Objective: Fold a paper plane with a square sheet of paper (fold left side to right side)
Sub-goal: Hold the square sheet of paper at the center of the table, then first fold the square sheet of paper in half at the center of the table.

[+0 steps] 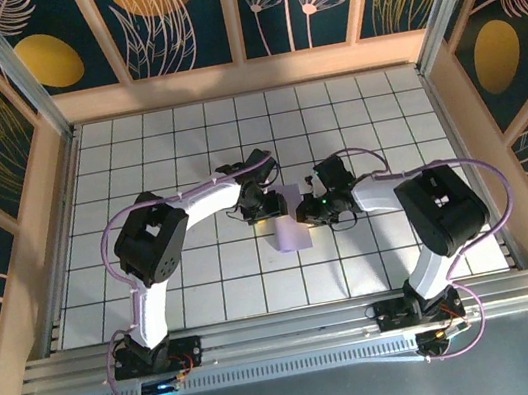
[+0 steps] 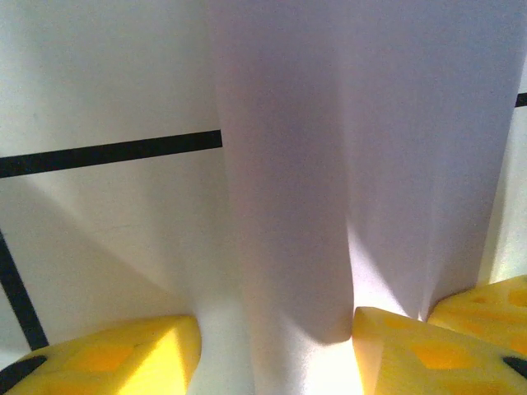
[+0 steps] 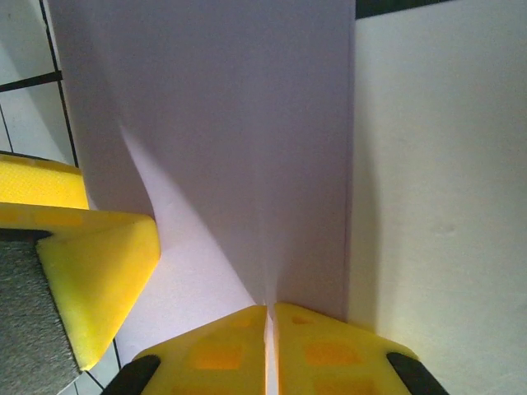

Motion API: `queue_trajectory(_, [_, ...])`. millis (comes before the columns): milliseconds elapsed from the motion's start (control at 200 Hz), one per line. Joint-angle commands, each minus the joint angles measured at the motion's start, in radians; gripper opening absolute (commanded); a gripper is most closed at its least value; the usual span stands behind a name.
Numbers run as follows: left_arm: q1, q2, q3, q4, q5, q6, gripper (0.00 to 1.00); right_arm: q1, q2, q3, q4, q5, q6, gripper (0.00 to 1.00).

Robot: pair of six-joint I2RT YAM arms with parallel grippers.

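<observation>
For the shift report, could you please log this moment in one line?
square sheet of paper: bowed up mid-table | left pincer: open, astride it | right pincer: shut on its edge

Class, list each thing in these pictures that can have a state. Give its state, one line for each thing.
square sheet of paper, bent over into a soft rounded fold, partly lifted, not pressed flat
left gripper, open, fingers apart with the sheet's curve between them
right gripper, shut on the sheet's edge, fingers almost meeting
</observation>
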State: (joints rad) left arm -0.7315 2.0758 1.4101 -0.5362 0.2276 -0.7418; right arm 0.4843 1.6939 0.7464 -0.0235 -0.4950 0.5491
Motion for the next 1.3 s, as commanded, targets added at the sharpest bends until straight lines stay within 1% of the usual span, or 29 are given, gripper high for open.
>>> queue_trajectory(0, [-0.025, 0.16, -0.051, 0.082, 0.073, -0.082, 0.55, 0.007, 0.036, 0.008, -0.071, 0.056, -0.008, 0.11])
queue_trajectory(170, [-0.013, 0.098, -0.075, 0.109, 0.056, -0.078, 0.58, 0.007, 0.056, -0.003, -0.102, 0.088, -0.02, 0.09])
queue_trajectory(275, [0.011, 0.015, -0.1, 0.124, 0.041, -0.064, 0.59, 0.007, 0.059, -0.011, -0.112, 0.105, -0.023, 0.09])
queue_trajectory(370, [0.04, -0.078, -0.117, 0.132, 0.01, -0.041, 0.62, 0.007, 0.065, -0.009, -0.123, 0.117, -0.03, 0.08])
queue_trajectory(420, [0.055, -0.138, -0.145, 0.18, 0.009, -0.028, 0.64, 0.007, 0.07, -0.009, -0.125, 0.118, -0.032, 0.07])
queue_trajectory(480, [0.068, -0.209, -0.193, 0.276, 0.013, -0.013, 0.65, 0.007, 0.075, -0.008, -0.124, 0.116, -0.034, 0.07])
queue_trajectory(581, [0.078, -0.274, -0.256, 0.399, 0.082, 0.013, 0.64, 0.008, 0.076, -0.005, -0.127, 0.117, -0.034, 0.05])
queue_trajectory(631, [0.077, -0.285, -0.279, 0.434, 0.128, 0.019, 0.62, 0.007, 0.075, -0.007, -0.127, 0.12, -0.034, 0.05])
queue_trajectory(701, [0.076, -0.293, -0.318, 0.49, 0.192, 0.018, 0.55, 0.007, 0.077, -0.008, -0.131, 0.125, -0.035, 0.05])
queue_trajectory(736, [0.077, -0.294, -0.339, 0.521, 0.223, 0.01, 0.51, 0.007, 0.079, -0.007, -0.133, 0.128, -0.037, 0.05])
queue_trajectory(851, [0.077, -0.294, -0.412, 0.647, 0.333, -0.029, 0.3, 0.007, 0.081, -0.005, -0.133, 0.128, -0.039, 0.05])
queue_trajectory(941, [0.076, -0.286, -0.455, 0.711, 0.385, -0.05, 0.21, 0.007, 0.08, -0.008, -0.133, 0.13, -0.038, 0.05])
queue_trajectory(1106, [0.076, -0.23, -0.466, 0.754, 0.45, -0.06, 0.13, 0.009, 0.087, 0.0, -0.14, 0.135, -0.041, 0.05])
queue_trajectory(1291, [0.077, -0.198, -0.462, 0.694, 0.398, -0.022, 0.12, 0.009, 0.084, 0.001, -0.151, 0.145, -0.046, 0.05])
